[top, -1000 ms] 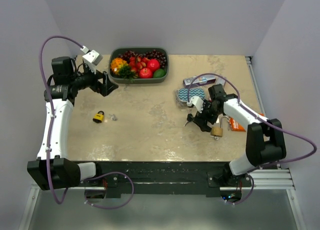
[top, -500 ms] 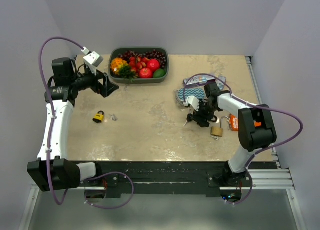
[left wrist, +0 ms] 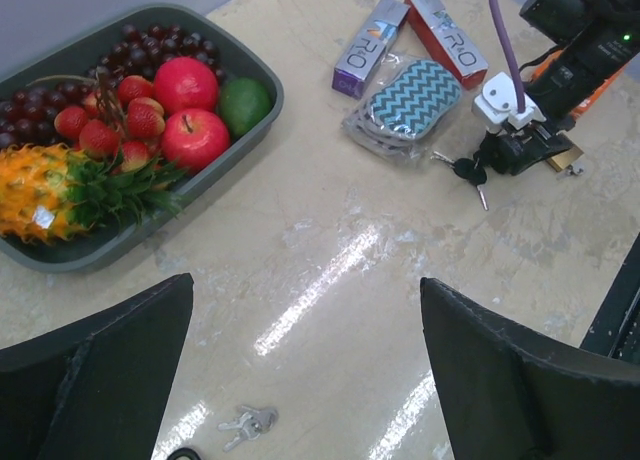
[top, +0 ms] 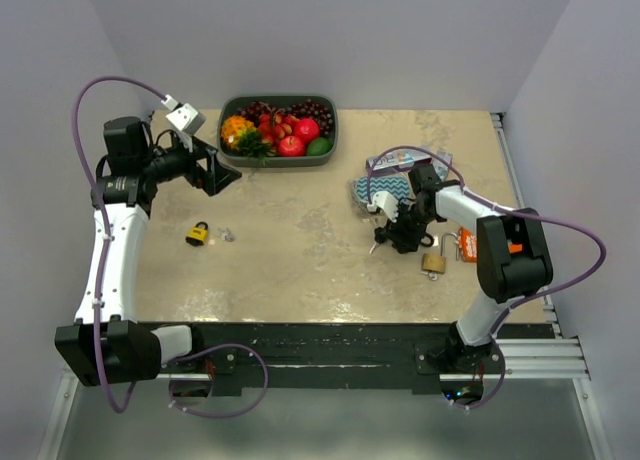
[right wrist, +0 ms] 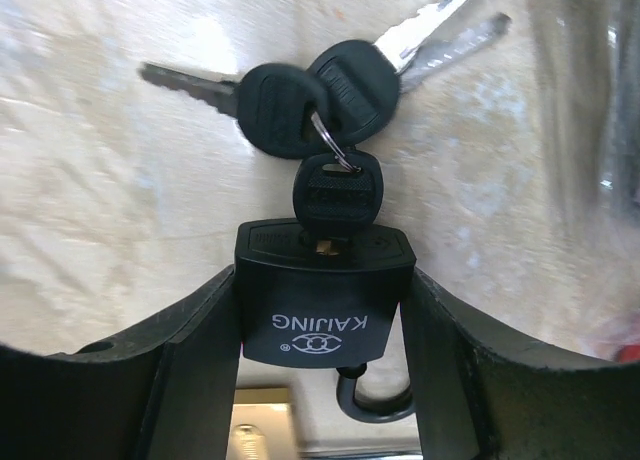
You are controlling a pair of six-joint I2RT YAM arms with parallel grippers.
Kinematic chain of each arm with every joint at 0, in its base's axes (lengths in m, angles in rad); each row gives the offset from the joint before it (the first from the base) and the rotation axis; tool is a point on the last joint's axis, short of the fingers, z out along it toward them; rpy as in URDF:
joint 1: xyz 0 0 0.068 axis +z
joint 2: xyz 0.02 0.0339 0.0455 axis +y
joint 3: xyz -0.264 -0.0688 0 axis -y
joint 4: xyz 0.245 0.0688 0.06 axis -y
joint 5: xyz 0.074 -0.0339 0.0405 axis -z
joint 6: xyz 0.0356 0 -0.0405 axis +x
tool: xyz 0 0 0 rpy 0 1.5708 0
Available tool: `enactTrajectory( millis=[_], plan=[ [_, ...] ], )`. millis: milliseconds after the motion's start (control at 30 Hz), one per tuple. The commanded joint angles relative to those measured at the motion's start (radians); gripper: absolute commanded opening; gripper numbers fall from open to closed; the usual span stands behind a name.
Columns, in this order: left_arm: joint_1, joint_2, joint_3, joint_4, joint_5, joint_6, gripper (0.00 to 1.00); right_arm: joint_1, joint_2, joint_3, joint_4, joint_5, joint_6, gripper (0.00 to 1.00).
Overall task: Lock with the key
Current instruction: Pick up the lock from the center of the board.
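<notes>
Closest to the near edge of the counter (top: 300, 280), on the right side, lies a brass padlock (top: 433, 264). I am not touching it.

Just past it is my right gripper (right wrist: 320, 330). Its two fingers squeeze the flat sides of the black padlock (right wrist: 322, 280). The lock sits low on the counter, in the right half, about midway between the near and far edges. The key (right wrist: 337, 190) is already in its keyhole. Two spare keys (right wrist: 290, 95) hang from the same ring and lie flat on the counter.

I think the lock is hard, heavy for its size and a bit slippery, so its flat sides are the best place to hold it. The key is small and thin. I would pinch its black head to turn it. I cannot tell if the loop is pushed in.

Over by the left edge lies a yellow padlock (top: 198, 234).

Farther back sits a zigzag pouch (top: 382, 189). At the far edge is the fruit tray (top: 228, 152). My left gripper (top: 218, 170) hangs beside it near the far left corner, fingers wide apart, holding nothing.
</notes>
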State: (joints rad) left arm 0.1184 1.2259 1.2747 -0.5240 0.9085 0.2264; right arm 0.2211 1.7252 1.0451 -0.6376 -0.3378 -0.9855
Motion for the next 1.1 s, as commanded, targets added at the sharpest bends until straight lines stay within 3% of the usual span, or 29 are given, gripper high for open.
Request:
enactTrajectory(
  millis=[0, 133, 233, 267, 400, 600, 767, 867, 1067],
  plan=[
    [0.007, -0.081, -0.087, 0.135, 0.116, -0.019, 0.99, 0.003, -0.062, 0.110, -0.120, -0.180, 0.132, 0.00],
    [-0.008, -0.153, -0.176, 0.119, 0.144, 0.120, 0.99, 0.006, -0.088, 0.197, -0.192, -0.329, 0.329, 0.00],
    [-0.091, -0.204, -0.215, 0.000, 0.098, 0.403, 0.99, 0.007, -0.090, 0.233, -0.189, -0.406, 0.552, 0.00],
    [-0.171, -0.221, -0.254, -0.017, 0.043, 0.533, 0.99, 0.006, -0.096, 0.231, -0.177, -0.426, 0.617, 0.00],
    [-0.380, -0.362, -0.399, 0.126, -0.084, 0.655, 0.95, 0.006, -0.134, 0.169, -0.006, -0.506, 1.041, 0.00],
    [-0.784, -0.359, -0.446, 0.210, -0.318, 0.881, 0.89, 0.021, -0.164, 0.092, 0.085, -0.409, 1.508, 0.00],
    [-1.087, -0.237, -0.425, 0.208, -0.492, 1.054, 0.82, 0.070, -0.197, 0.047, 0.090, -0.330, 1.686, 0.00],
    [-1.204, -0.159, -0.422, 0.275, -0.577, 1.117, 0.76, 0.113, -0.217, 0.029, 0.090, -0.319, 1.766, 0.00],
    [-1.333, -0.007, -0.393, 0.351, -0.687, 1.255, 0.68, 0.204, -0.260, 0.000, 0.122, -0.360, 1.866, 0.00]
  ],
)
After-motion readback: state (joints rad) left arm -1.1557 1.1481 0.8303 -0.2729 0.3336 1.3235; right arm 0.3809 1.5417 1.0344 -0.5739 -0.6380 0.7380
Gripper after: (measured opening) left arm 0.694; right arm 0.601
